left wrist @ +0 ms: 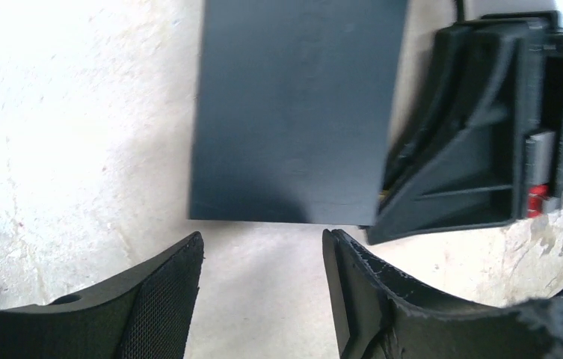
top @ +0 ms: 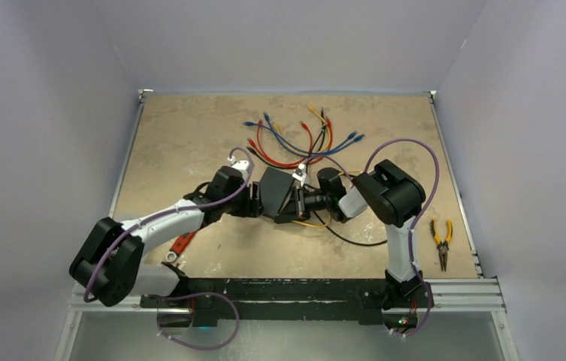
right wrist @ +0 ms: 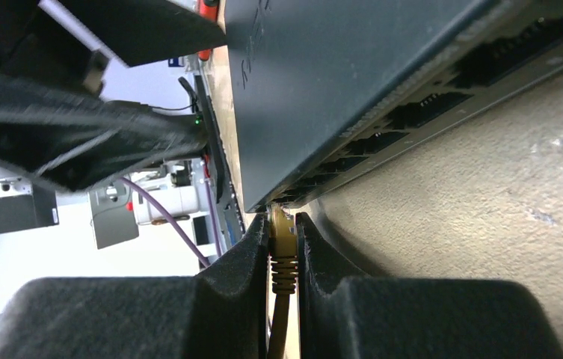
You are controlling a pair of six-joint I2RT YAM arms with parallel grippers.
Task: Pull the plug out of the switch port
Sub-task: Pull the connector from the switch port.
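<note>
The switch (top: 276,192) is a flat matte black box in the middle of the table. It fills the top of the left wrist view (left wrist: 297,112). In the right wrist view (right wrist: 338,75) its row of sockets (right wrist: 428,105) faces the table on the right. My right gripper (top: 304,203) is shut on a yellow plug (right wrist: 282,243), whose tip sits at the end socket. The plug's yellow cable (top: 307,223) trails toward me. My left gripper (left wrist: 263,239) is open and empty, just short of the switch's near edge, and shows in the top view (top: 255,201).
A bundle of red, blue, orange and black patch cables (top: 302,139) lies at the back. Yellow-handled pliers (top: 441,241) lie at the right edge. A red-handled wrench (top: 178,248) lies by the left arm. A black cable (top: 355,241) loops in front of the right gripper.
</note>
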